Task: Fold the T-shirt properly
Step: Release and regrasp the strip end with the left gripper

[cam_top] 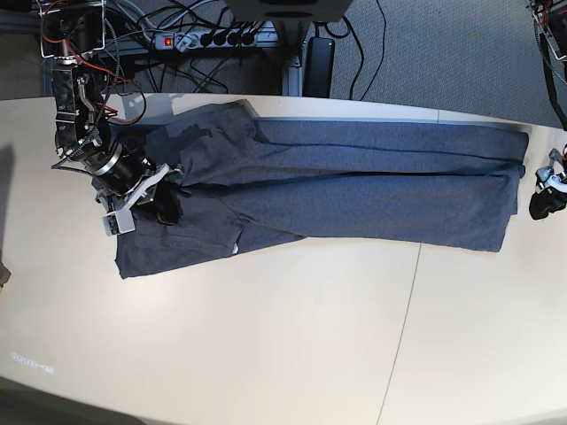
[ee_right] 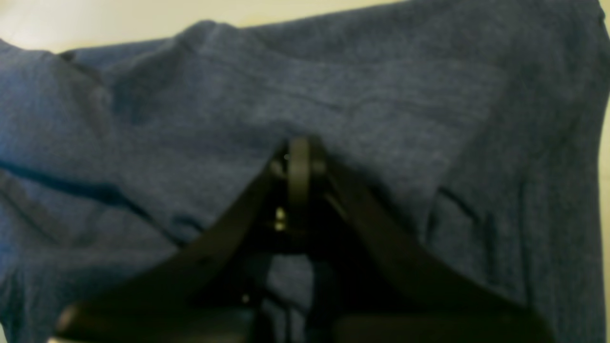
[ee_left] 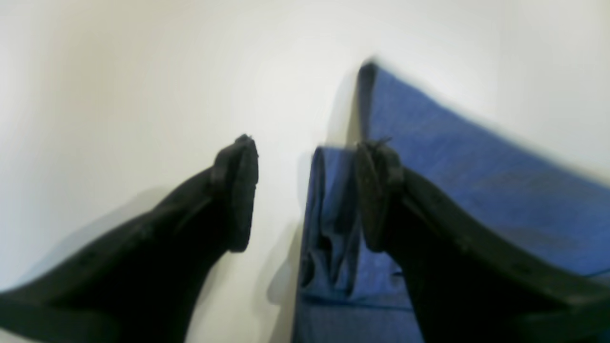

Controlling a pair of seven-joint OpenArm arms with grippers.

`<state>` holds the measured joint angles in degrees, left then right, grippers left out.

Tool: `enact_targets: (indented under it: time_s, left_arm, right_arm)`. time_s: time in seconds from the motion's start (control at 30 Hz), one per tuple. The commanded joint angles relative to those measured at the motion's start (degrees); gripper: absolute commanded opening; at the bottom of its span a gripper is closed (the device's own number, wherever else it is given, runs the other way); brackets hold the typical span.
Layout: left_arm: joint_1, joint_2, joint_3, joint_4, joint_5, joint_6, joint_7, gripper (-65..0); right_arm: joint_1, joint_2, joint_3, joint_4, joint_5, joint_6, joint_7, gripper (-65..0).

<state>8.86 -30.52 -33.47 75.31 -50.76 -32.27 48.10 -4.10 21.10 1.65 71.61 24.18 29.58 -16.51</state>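
Black fingers of the left hand [ee_left: 305,190] stand spread wide apart in the left wrist view, with pale table showing in the gap between them and nothing gripped; one finger [ee_left: 376,190] lies over the edge of the blue cloth, the other [ee_left: 238,190] over bare table beside it. In the base view this left hand [cam_top: 542,202] sits at the right edge of the table [cam_top: 310,354], just beside the right end of the T-shirt [cam_top: 354,190]. The right hand [ee_right: 298,166] has its fingers pressed together in the right wrist view, their tips sunk into a pucker of the heathered blue-grey cloth, which looks pinched between them, though the blur hides the contact itself. The base view puts this right hand [cam_top: 164,205] near the table's left edge, on the left part of the garment, where the cloth is bunched and rumpled. From there the T-shirt runs as a long, narrow folded band across the far half of the table, from close to the left edge nearly to the right edge, along the far edge, with lengthwise creases running through it. Its left end is wider and reaches farther toward the near side than the rest. A small white spot shows at the near border of the cloth, left of the middle. Beyond the far edge of the table lie a power strip [cam_top: 213,39] and tangled cables [cam_top: 168,18] on grey carpet [cam_top: 443,53].
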Motion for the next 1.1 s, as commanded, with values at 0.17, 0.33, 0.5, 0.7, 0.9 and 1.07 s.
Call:
enact_targets:
  time_s: [0.17,0.33,0.5,0.7,0.9,1.07]
  left_arm:
    - [4.0,-2.2,-2.2,0.7,-7.7,-7.5,-0.9,-29.4]
    - [5.8,-2.2,-2.2,0.7,-9.2,-7.5,-1.6,-29.4]
    - [5.7,-2.2,-2.2,0.7,-9.4,-7.6,-1.6,-29.4]
    - [5.8,-2.2,-2.2,0.7,-9.0,-7.6,-1.2,-29.4]
    - [5.8,-2.2,-2.2,0.7,-14.4,-7.7,4.1,-28.5]
    - [5.7,-2.5,0.2,0.7,-17.5,-7.7,3.8,-20.3]
  right_arm:
    - [0.0,0.8,0.1,-1.0,-3.8,3.2,-5.6,-65.0]
    - [0.0,0.8,0.1,-1.0,-3.8,3.2,-5.6,-65.0]
    - [0.1,0.8,0.1,-1.0,-3.8,3.3,-5.6,-65.0]
    - [0.1,0.8,0.1,-1.0,-3.8,3.3,-5.6,-65.0]
    - [0.1,0.8,0.1,-1.0,-3.8,3.2,-5.6,-65.0]
    - [0.1,0.8,0.1,-1.0,-3.8,3.3,-5.8,-65.0]
